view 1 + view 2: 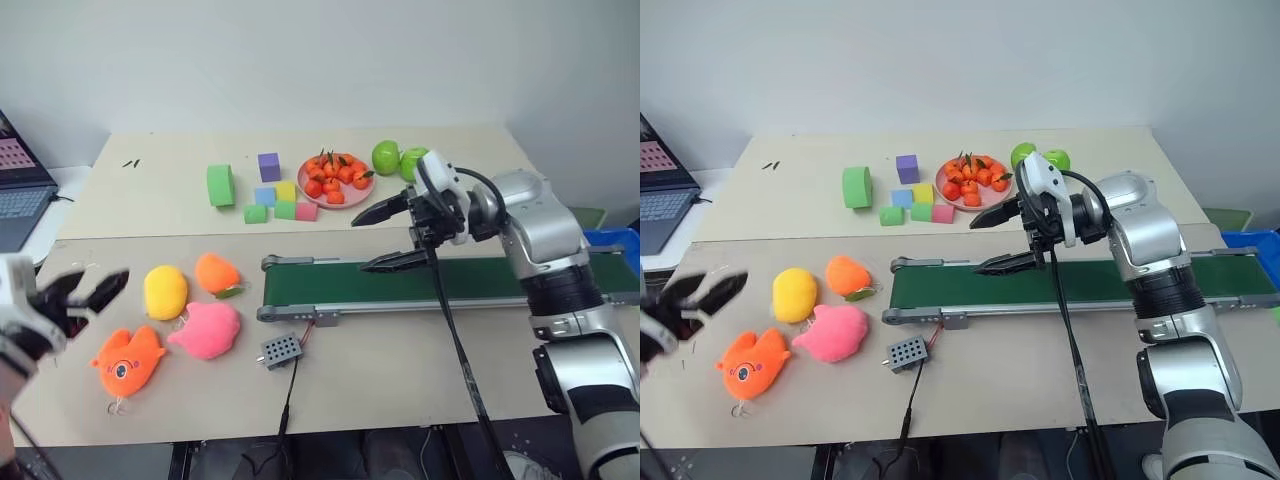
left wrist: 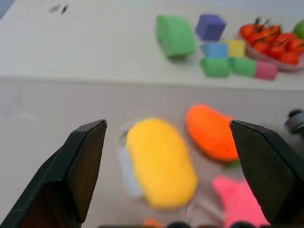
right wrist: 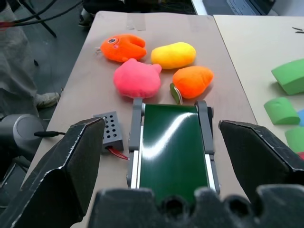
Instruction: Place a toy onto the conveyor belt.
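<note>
- Your work surface is a pale tan tabletop [image 1: 400,370], with a second lighter table [image 1: 170,190] butted against its far edge and a plain white wall behind both.
- The conveyor belt [image 1: 470,280] lies across the right half of the near table, a dark green strip in a grey frame, with a wire running to a small grey box [image 1: 281,349] just in front of its left end.
- The toy [image 1: 127,360], the neon-orange lobed plush, sits near the front left of the near table, well apart from the belt.
- Around it you have a yellow plush [image 1: 165,291], a pink plush [image 1: 206,330] and a rounder orange plush with a leaf [image 1: 217,273], which lies nearest the belt's left end.
- Your left gripper [image 1: 85,298] hangs at the table's left edge, beside the plush group, its fingers spread wide and holding nothing.
- Your right gripper [image 1: 385,238] hovers above the belt's left part, pointing left, its fingers also wide apart and empty.
- On the far table you see a green foam cylinder [image 1: 220,185], a cluster of small coloured foam blocks [image 1: 275,198], a pink plate of tomatoes [image 1: 336,180] and two green apples [image 1: 398,159].
- A laptop [image 1: 20,190] sits at the far left, off the tables.
</note>
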Controlling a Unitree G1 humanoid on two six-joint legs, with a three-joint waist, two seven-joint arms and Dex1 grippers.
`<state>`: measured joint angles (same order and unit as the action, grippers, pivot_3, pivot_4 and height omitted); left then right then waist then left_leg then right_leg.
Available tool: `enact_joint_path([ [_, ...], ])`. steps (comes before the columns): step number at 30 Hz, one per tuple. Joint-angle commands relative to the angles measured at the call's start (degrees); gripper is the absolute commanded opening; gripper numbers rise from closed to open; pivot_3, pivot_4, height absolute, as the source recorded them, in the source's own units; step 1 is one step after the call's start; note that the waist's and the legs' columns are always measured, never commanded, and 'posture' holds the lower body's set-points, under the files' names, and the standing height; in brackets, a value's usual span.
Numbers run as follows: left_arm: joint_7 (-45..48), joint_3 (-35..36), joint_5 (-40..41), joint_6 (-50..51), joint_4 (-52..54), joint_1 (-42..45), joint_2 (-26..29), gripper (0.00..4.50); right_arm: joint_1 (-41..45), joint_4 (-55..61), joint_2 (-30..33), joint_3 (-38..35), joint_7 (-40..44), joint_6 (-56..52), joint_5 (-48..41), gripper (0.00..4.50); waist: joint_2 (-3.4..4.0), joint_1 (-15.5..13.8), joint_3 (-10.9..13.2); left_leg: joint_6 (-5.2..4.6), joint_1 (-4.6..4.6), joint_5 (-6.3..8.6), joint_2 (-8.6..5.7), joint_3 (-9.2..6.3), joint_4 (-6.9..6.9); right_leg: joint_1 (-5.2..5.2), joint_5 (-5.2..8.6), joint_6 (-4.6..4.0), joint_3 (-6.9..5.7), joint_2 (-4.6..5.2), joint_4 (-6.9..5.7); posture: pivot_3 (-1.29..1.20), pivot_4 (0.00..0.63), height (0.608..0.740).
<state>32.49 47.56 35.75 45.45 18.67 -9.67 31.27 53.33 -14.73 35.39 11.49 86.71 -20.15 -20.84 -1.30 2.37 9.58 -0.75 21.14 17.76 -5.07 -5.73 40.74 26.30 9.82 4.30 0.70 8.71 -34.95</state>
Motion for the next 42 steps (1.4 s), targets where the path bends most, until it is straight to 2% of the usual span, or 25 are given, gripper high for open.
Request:
enact_joint_path([
  [1,1.05,6.92,1.24,-6.93,4.27,-6.13,-2.27,4.40,2.07,0.89,-0.56,0.17,1.85,1.60,0.25,4.50,-0.05,-0.33,-0.01,0.02,0.01,0.00,0.01,-0.01,0.04,-0.01,0.01,-0.02,-0.01,-0.02,-0.01,0.00,0.150,0.740],
  [5,2.63,5.20,-1.25,-12.30,3.25,-12.20,-4.03,4.40,2.21,0.74,-0.84,0.27,2.23,1.74,0.30,4.50,-0.04,-1.05,-0.03,0.01,-0.07,0.01,0.02,0.01,0.03,-0.10,-0.03,-0.07,0.03,-0.04,0.02,0.00,0.150,0.740],
  [10,2.96,-0.32,-5.84,-17.49,-0.37,-14.18,-3.55,4.40,2.65,0.85,-0.91,0.21,2.33,1.44,0.24,4.50,-0.04,-1.63,-0.03,0.02,-0.07,0.01,0.04,0.01,0.02,-0.09,-0.02,-0.08,0.00,-0.08,0.01,0.00,0.150,0.740],
  [22,6.82,-8.68,-10.27,-24.74,-11.49,-11.62,0.21,4.40,1.32,3.80,1.75,-0.57,1.45,0.09,0.03,4.50,-0.05,-1.37,-0.04,0.05,-0.07,0.10,0.08,0.03,0.01,-0.04,-0.02,-0.09,0.00,-0.16,0.02,0.00,0.150,0.740],
  [31,9.43,-14.87,-16.83,-31.76,-23.63,-11.23,4.44,4.40,0.13,6.23,3.21,-1.24,0.05,-1.26,-0.40,4.50,-0.03,-1.29,-0.05,0.05,-0.10,0.10,0.10,0.07,0.00,-0.04,-0.02,-0.09,0.01,-0.18,0.01,0.00,0.150,0.740],
  [33,9.66,-16.67,-18.82,-33.46,-24.95,-11.75,5.39,3.89,-0.10,6.68,3.41,-1.37,-0.16,-1.49,-0.50,4.50,-0.01,-1.29,-0.06,0.05,-0.11,0.10,0.11,0.07,0.00,-0.04,-0.02,-0.10,0.01,-0.18,0.01,0.00,0.150,0.740],
  [34,9.60,-17.12,-19.00,-33.48,-25.44,-11.69,5.59,3.80,-0.22,6.91,3.55,-1.43,-0.29,-1.59,-0.51,4.50,0.00,-1.29,-0.07,0.05,-0.13,0.10,0.10,0.08,0.00,-0.04,-0.02,-0.10,0.01,-0.18,-0.01,0.00,0.150,0.740],
  [37,8.57,-18.02,-19.28,-33.65,-26.14,-10.66,6.14,2.67,-0.37,7.27,3.80,-1.49,-0.73,-1.71,-0.40,4.50,0.16,-1.24,-0.15,0.04,-0.16,0.11,0.11,0.11,-0.01,-0.06,-0.02,-0.10,0.04,-0.17,-0.01,0.00,0.150,0.740],
  [38,8.21,-18.14,-19.13,-33.34,-26.03,-10.24,6.25,2.49,-0.48,7.49,3.92,-1.52,-0.80,-1.80,-0.48,4.50,0.20,-1.28,-0.16,0.03,-0.20,0.11,0.12,0.14,-0.03,-0.06,-0.02,-0.10,0.04,-0.17,-0.01,0.00,0.150,0.740],
  [40,7.67,-18.10,-18.82,-32.75,-25.96,-9.28,6.33,1.68,-0.57,7.75,4.13,-1.50,-0.90,-1.88,-0.62,4.50,0.22,-1.30,-0.16,-0.01,-0.29,0.14,0.13,0.17,-0.08,-0.08,-0.01,-0.12,0.04,-0.17,-0.04,0.00,0.150,0.740],
  [42,7.02,-17.81,-18.53,-32.19,-25.60,-8.72,6.18,1.53,-0.59,7.85,4.26,-1.49,-0.93,-1.89,-0.64,4.50,0.23,-1.25,-0.16,-0.20,-0.35,0.24,0.15,0.18,-0.10,-0.09,-0.01,-0.13,0.03,-0.18,-0.07,0.00,0.150,0.740],
])
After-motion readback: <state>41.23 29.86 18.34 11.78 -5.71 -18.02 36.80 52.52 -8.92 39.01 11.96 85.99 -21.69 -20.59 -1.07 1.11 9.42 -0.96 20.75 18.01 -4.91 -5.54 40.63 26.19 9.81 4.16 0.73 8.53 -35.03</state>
